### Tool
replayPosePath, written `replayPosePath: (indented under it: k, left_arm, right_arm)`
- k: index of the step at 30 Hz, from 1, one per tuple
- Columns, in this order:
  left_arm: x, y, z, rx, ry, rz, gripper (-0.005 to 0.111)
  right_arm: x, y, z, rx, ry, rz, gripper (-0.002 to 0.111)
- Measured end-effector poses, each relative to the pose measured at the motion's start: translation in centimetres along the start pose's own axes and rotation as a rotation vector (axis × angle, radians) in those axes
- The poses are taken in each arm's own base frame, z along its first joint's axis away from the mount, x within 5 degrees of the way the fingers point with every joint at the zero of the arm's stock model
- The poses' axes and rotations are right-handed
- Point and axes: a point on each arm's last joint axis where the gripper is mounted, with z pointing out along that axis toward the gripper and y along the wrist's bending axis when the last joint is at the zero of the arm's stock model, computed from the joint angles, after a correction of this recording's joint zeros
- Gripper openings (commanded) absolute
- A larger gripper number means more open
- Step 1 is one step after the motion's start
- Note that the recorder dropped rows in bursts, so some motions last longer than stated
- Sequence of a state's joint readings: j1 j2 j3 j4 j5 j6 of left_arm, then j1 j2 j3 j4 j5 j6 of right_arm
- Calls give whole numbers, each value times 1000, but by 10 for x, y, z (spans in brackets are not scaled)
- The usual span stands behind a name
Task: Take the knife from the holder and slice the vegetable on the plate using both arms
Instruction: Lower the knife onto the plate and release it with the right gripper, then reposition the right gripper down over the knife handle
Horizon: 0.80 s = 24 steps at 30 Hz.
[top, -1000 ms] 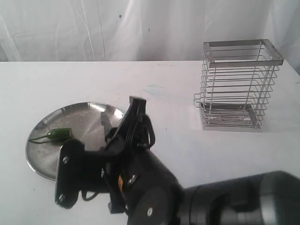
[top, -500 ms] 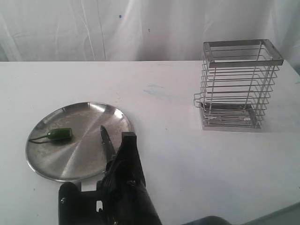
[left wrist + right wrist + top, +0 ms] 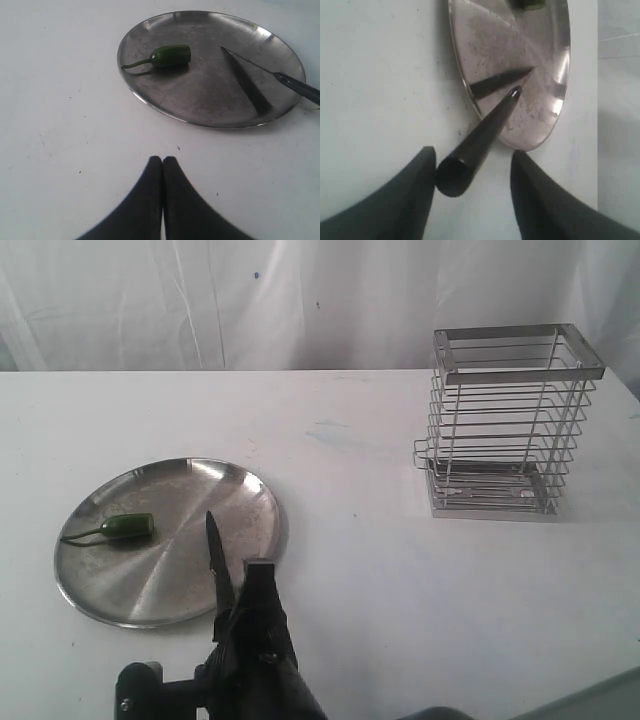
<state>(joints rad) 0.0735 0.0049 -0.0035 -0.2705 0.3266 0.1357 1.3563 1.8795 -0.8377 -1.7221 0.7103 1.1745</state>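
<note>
Knife [image 3: 214, 550]: slim, all black, pointed blade. Location: out of the holder [image 3: 508, 420], blade angled over the near edge of the plate [image 3: 150, 580], tip above the metal and casting a shadow on it. Carried by the right end effector [image 3: 472, 165]; the rounded handle end sits between the two fingers, touching one, with a gap showing at the other, so whether the grip is tight cannot be told.

Handling, by judgement: light, stiff, smooth-handled, liable to twist in a loose grip. Best held well up the handle, clear of the blade.

Vegetable [image 3: 167, 55]: small dark green pepper with thin curved stem, lying whole on the far side of the plate from the knife, well apart from the blade. Likely firm, glossy and prone to roll; pin it near the stem end.

Left end effector [image 3: 162, 172]: fingers pressed together, holding nothing, over the white counter [image 3: 380, 570] short of the plate rim.

Holder: upright wire basket, standing well apart from the plate, with nothing visible inside.
</note>
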Motion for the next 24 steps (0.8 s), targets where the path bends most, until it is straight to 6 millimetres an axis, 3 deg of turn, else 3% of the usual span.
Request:
replayPosePath:
  k: [14, 21, 24]
  left_arm:
    - [0, 0, 0, 0, 0, 0, 0]
    - [0, 0, 0, 0, 0, 0, 0]
    - [0, 0, 0, 0, 0, 0, 0]
  right_arm:
    - [8, 1, -3, -32, 102, 141, 54]
    - [-5, -29, -26, -22, 40, 294, 54]
    - [-9, -47, -41, -38, 36, 451, 54]
